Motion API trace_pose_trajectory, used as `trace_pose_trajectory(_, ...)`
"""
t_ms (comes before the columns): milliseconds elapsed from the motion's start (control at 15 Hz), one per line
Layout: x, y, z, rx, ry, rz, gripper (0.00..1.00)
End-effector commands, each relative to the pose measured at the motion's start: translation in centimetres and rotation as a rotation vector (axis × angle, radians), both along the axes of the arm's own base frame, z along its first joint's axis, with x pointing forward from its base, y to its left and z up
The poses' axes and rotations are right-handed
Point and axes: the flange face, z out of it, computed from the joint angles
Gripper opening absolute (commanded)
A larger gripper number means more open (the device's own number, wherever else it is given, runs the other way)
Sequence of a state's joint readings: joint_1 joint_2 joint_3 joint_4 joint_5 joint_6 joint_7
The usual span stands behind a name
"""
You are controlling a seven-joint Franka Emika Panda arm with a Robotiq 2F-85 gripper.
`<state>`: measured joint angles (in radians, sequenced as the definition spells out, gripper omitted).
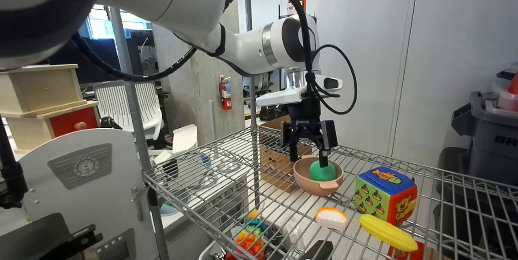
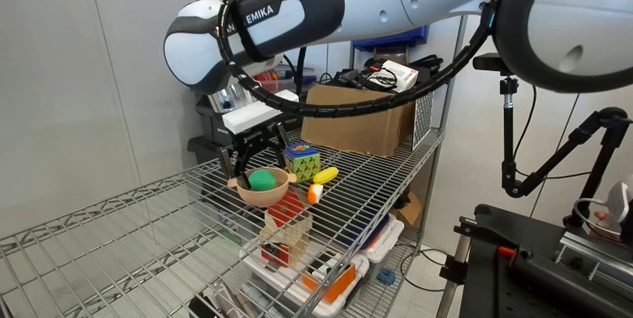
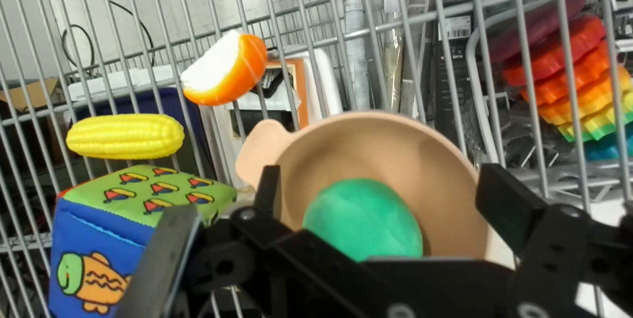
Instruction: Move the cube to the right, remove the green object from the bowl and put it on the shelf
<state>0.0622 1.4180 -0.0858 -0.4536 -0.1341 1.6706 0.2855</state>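
Lying nearest in an exterior view, a toy corn cob and an orange slice rest on the wire shelf. Just beyond the corn, the block stands right of the bowl and apart from it, so the first step looks done. Farther back, the green ball sits inside the bowl. The gripper is spread wide, straddling the ball with gaps showing in the wrist view, and holds nothing. Grasping, lifting out and placing the ball appear left.
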Motion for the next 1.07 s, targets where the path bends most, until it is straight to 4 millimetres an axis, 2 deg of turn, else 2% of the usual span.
trace_pose_trajectory(0,1.1,0.6,0.7,0.001,-0.102,-0.008,1.0)
trace_pose_trajectory(667,1.2,-1.0,-1.0,-0.019,-0.137,-0.074,1.0)
trace_pose_trajectory(1000,1.5,-1.8,-0.9,-0.025,-0.17,-0.106,1.0)
